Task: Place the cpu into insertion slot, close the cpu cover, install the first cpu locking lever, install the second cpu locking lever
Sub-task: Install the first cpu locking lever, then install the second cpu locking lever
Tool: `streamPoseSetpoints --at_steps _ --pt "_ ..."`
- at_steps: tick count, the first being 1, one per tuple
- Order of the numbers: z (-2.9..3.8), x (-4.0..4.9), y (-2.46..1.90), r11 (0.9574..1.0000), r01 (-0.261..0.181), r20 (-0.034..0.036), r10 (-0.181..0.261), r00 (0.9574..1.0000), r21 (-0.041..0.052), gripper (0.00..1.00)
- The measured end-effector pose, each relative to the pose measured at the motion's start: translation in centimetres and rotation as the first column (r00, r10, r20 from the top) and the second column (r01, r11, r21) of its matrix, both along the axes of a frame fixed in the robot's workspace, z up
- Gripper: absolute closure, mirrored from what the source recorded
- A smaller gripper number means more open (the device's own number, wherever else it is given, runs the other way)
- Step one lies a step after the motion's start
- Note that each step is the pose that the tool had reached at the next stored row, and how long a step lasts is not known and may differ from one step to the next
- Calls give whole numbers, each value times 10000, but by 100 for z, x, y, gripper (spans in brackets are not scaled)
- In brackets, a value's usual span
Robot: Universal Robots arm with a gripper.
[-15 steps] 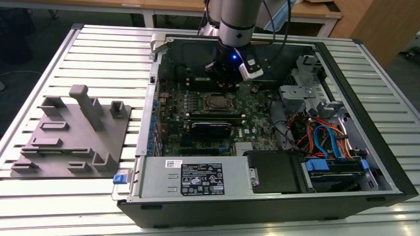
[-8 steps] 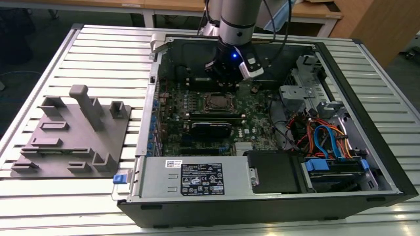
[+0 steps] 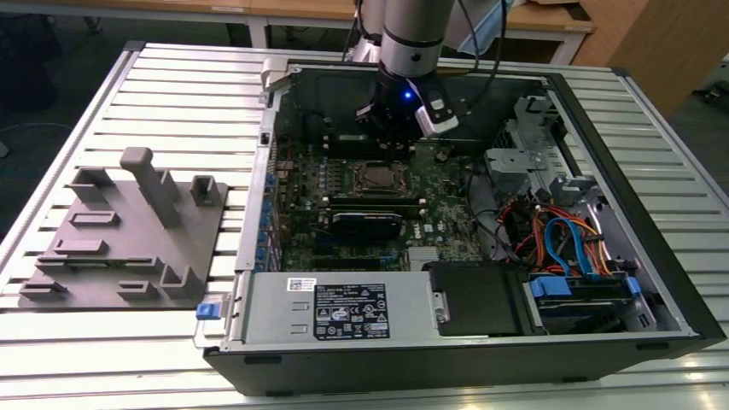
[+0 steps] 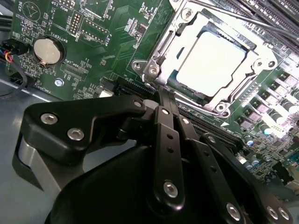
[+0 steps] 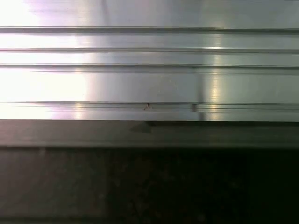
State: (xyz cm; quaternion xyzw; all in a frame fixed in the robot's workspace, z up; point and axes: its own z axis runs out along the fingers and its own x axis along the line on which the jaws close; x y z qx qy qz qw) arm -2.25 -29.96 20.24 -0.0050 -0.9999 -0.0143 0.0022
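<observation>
Open desktop computer case [image 3: 638, 256] lying on its side on a slatted aluminium table [image 3: 171, 94], its side panel off and its interior exposed. The slats of the table also appear in the first wrist view [image 5: 149, 79], above a dark edge.

The arm enters over the case's far wall. The gripper [image 3: 390, 138] hangs inside the case above the motherboard [image 3: 341, 205], just beyond the insertion slot [image 3: 370, 177]. Open board lies around the slot, bounded by a black expansion card [image 3: 367, 224] on the near side and by the drive cage [image 3: 518, 162] with its blue and orange cables [image 3: 569, 243] towards the exterior view's right.

In the second wrist view the gripper [image 4: 164, 95] has its two black fingers [image 4: 161, 116] pressed together with nothing between them. Their tips stand close beside one corner of the insertion slot [image 4: 154, 70].

The cpu [image 4: 212, 58] sits flat in that slot, silver top upward. The cpu cover [image 4: 243, 100] lies down around it as a metal frame. Whether the locking levers are latched cannot be told.

A coin cell [image 4: 46, 50] sits on the board, well apart from the slot.

A black printed label [image 3: 351, 311] is fixed to the power supply [image 3: 273, 312]. A grey fixture tray [image 3: 125, 248] lies on the table towards the exterior view's left of the case.
</observation>
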Motion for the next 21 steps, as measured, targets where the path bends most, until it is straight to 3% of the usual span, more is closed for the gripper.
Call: streamPoseSetpoints --at_steps 18,21 --pt "0 0 -49 10000 1 -1 -1 10000 -4 90" --pt "33 0 -49 10000 1 0 -1 10000 -3 90"
